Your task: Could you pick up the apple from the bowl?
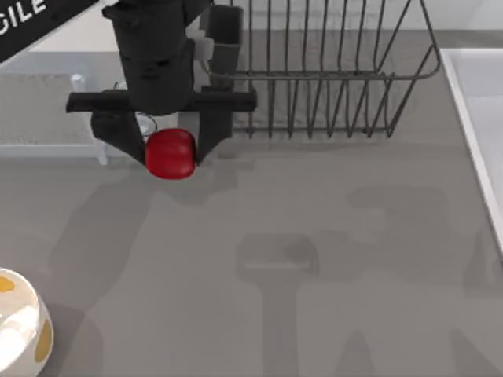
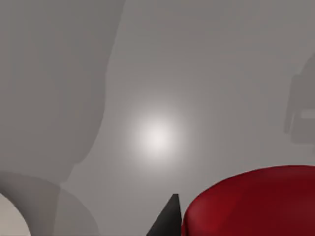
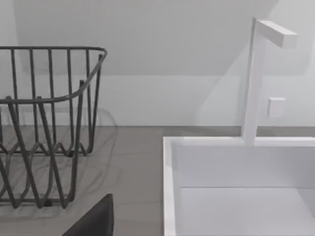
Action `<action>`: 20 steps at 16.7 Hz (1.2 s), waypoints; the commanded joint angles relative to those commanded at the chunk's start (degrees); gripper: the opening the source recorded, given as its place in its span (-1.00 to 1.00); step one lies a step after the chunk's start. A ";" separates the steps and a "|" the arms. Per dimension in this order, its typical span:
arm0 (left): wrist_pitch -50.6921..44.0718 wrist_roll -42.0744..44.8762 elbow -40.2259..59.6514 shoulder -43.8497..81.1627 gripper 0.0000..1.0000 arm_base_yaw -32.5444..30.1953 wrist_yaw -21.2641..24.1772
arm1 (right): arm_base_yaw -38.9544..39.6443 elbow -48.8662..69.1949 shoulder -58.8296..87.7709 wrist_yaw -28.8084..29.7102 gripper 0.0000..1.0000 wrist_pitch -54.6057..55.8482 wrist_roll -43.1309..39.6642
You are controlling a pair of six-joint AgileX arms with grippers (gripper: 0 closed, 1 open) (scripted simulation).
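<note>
Apple (image 1: 170,154): bright red, glossy, slightly flattened; clamped between the two dark fingers of the left gripper (image 1: 168,149), out of the bowl and well apart from it. From above it sits in the upper left part of the table (image 1: 314,259), just beside the near left corner of the wire rack (image 1: 330,71).
Left gripper: fingers closed against the apple's two sides, one on each flank, gap no wider than the fruit. Arm body dark, directly above the fruit.
Left wrist view: apple (image 2: 251,201) fills one lower corner, one dark fingertip (image 2: 167,219) just beside it, grey tabletop (image 2: 197,73) beyond, with a bright glare spot on it.
Bowl (image 1: 23,330): white, glossy, yellow-orange spots on its side; at the table's lower left corner, partly cut off by the edge. A pale curved rim (image 2: 10,216) at the wrist picture's edge, likely the same bowl.
Right arm: parked at the right side; its wrist camera looks at the wire rack (image 3: 44,123), a white sink (image 3: 170,187) and a white faucet (image 3: 256,78). A dark finger piece (image 3: 93,221) pokes in at the edge; how far its fingers stand apart cannot be told.
Sink from above (image 1: 479,118): white rim along the table's right edge.
</note>
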 joint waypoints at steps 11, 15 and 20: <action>12.91 0.13 -11.45 1.14 -1.00 0.14 0.04 | 0.00 0.00 0.00 0.00 1.00 0.00 0.00; 22.78 0.14 -20.37 2.28 -1.00 0.11 0.02 | 0.00 0.00 0.00 0.00 1.00 0.00 0.00; 24.13 0.15 -21.68 2.42 -1.00 0.12 0.02 | 0.00 0.00 0.00 0.00 1.00 0.00 0.00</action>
